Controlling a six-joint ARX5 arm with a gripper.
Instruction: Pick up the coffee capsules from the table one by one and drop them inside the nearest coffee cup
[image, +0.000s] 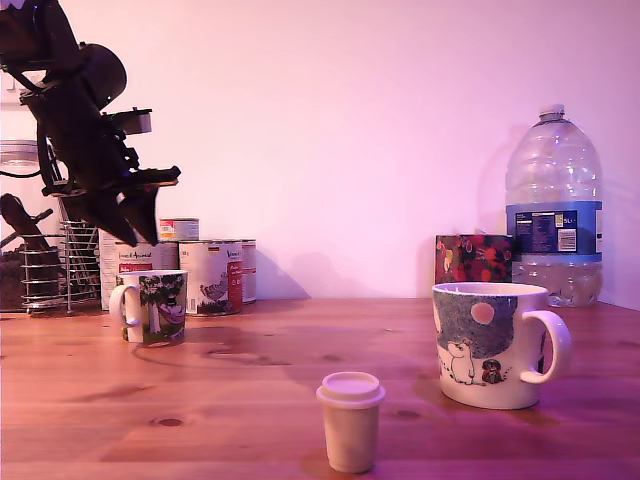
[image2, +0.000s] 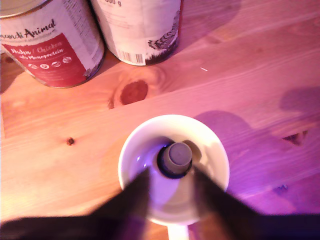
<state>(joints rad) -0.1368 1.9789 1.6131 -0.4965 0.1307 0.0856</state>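
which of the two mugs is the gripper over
The small dark-patterned coffee cup on the exterior view's left; the gripper hangs above it. The bigger white cartoon mug stands far right.

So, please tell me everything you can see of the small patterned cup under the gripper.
The coffee cup is a small glazed mug, ceramic by its look, with a dark illustrated print and a white loop handle toward the exterior view's left. It stands upright on the wooden table, before the tins. Its inside is white; a dark capsule lies on its bottom. The gripper hangs open above, touching nothing.
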